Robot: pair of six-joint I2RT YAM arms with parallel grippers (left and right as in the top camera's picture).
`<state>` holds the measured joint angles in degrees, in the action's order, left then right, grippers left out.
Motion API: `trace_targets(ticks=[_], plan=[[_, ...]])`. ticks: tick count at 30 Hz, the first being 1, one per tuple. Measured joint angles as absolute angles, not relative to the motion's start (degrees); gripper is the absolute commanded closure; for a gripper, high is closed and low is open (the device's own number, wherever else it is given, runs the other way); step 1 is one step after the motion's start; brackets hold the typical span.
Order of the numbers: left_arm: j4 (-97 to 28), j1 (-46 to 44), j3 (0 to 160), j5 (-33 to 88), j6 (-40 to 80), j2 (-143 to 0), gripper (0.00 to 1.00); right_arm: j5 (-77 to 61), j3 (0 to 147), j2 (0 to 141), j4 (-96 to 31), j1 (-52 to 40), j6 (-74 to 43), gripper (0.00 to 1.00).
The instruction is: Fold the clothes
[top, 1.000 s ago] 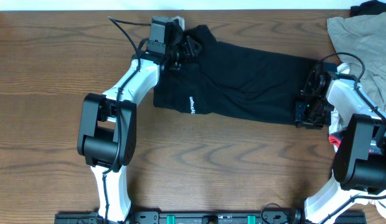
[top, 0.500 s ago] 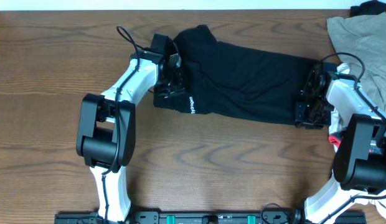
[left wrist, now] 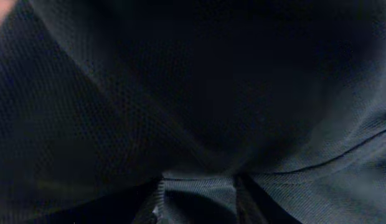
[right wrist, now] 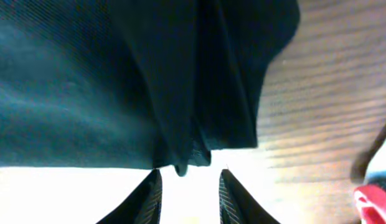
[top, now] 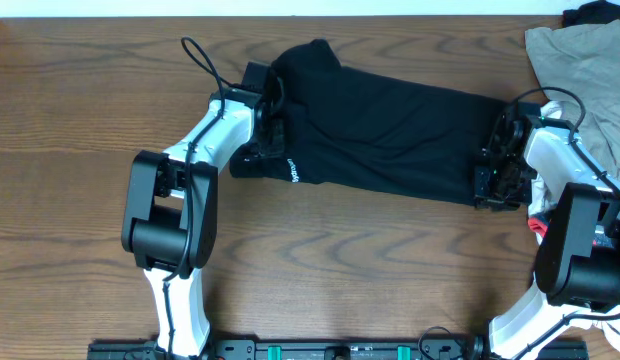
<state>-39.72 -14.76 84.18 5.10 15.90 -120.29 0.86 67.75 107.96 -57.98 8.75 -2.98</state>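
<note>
Clothes (top: 390, 130) lie on the table (top: 70, 150) toward 12 o'clock, long axis 10 to 4 o'clock, logo (top: 290, 170) at the 9 o'clock end. Left gripper (top: 272, 118) is buried in fabric there, and I cannot tell its grip. The right gripper (top: 495, 170) is part open just by the 3 o'clock hem, with the beige garment (top: 580, 70) and red item (top: 535, 225) near.

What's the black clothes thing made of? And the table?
The black garment looks like soft, matte knit fabric, maybe synthetic: close up it shows a fine mesh weave, and it drapes in folds. The table looks like wood or wood-look laminate, with wavy brown grain.
</note>
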Motion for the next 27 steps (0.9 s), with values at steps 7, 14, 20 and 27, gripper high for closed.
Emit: trace_targets(ticks=[7,14,20,27], plan=[[-47.79,-13.63,83.53,0.93,15.57,-119.98,0.7,-0.67,67.75,107.96,-61.95,8.75,-3.01,0.7],[-52.58,-11.11,83.2,-0.89,15.33,-119.9,0.71,-3.25,67.79,107.96,-61.04,8.75,-2.26,0.64],[-52.36,-11.05,83.15,-1.06,15.16,-119.87,0.71,-7.14,74.22,106.28,-64.97,7.46,1.45,0.51],[-52.01,-11.03,83.05,-0.8,15.16,-119.85,0.71,-10.46,85.62,97.76,-63.79,-3.25,16.19,0.39]])
